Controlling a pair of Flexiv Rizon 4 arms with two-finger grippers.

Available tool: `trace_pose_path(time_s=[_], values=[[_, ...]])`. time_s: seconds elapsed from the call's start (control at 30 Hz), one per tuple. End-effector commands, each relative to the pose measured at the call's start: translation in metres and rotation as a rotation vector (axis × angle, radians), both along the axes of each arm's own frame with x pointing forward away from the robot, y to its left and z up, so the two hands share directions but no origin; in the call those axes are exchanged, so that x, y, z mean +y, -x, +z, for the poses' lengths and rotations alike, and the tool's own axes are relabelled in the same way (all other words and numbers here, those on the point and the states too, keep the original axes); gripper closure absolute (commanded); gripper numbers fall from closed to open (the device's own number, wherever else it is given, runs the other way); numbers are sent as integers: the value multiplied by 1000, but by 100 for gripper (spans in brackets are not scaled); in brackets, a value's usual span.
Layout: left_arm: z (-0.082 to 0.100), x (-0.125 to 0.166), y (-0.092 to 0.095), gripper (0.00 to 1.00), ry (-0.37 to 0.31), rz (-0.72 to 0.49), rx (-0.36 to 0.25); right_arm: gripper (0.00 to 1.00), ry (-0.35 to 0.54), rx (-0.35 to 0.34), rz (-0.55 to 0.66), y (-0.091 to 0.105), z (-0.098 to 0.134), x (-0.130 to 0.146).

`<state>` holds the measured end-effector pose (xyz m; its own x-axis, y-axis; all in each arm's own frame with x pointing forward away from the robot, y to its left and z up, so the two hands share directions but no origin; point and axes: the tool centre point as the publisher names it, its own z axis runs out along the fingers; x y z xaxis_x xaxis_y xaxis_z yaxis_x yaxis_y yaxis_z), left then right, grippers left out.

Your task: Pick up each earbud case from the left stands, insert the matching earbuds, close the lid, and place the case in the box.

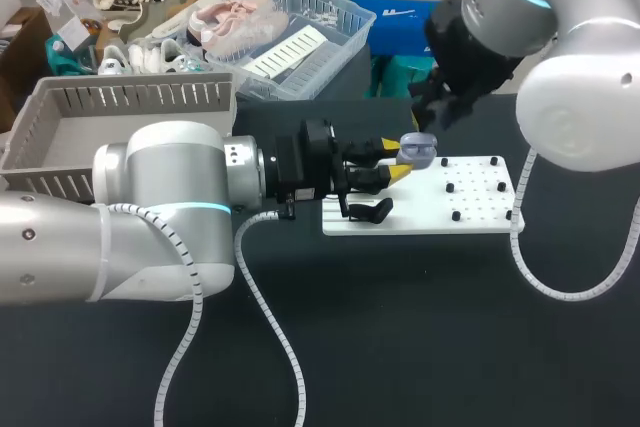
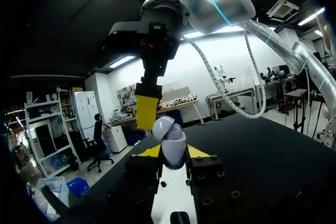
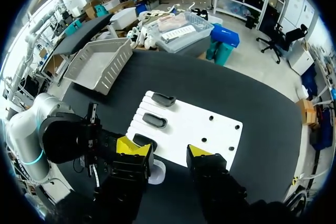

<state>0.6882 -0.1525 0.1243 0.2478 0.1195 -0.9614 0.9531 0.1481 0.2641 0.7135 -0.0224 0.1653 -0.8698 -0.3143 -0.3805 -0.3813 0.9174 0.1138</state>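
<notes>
Left arm (image 1: pixel 150 217) fills the foreground. Left gripper (image 1: pixel 395 160) is clamped on one lavender earbud case (image 1: pixel 418 149), a fingertip on each side, with the lid standing open. The case is held over the middle of one white board's back edge. Right gripper (image 3: pixel 168 153) hangs just above the case, fingers spread and gripping nothing. Black stands (image 3: pixel 155 120) on the board's left end: three counted. One grey box (image 1: pixel 60 137) sits behind the left arm, well apart from the board.

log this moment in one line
left gripper: shut on earbud case, lid up | right gripper: open, just above case
</notes>
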Motion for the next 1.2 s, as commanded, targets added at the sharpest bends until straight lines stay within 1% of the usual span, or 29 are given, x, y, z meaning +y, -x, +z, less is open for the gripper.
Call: trace_pose_path(time_s=[0.03,0.23,0.53,0.67,0.77,0.8,0.87,0.97,1.03,1.2], values=[[0,-1,0,100,2,7,-2,60,-8,-22,-2,14,0,-3],[0,-1,0,100,2,7,-2,60,-21,-29,-3,25,2,-3],[0,-1,0,100,2,7,-2,60,-87,-56,-21,52,8,-11],[4,7,-5,100,14,13,-12,59,-122,-66,-24,62,9,-17],[7,15,-11,100,14,9,-18,58,-151,-89,-4,70,7,-21],[7,18,-13,100,17,9,-19,58,-147,-96,-1,71,7,-22],[10,26,-18,100,33,15,-18,59,-135,-118,9,74,6,-24],[13,40,-26,100,38,15,-18,58,-141,-183,71,78,7,-27],[15,52,-33,100,37,22,-15,55,-174,-221,124,80,8,-30],[20,84,-46,100,27,55,-12,56,-235,-302,203,83,9,-37]])
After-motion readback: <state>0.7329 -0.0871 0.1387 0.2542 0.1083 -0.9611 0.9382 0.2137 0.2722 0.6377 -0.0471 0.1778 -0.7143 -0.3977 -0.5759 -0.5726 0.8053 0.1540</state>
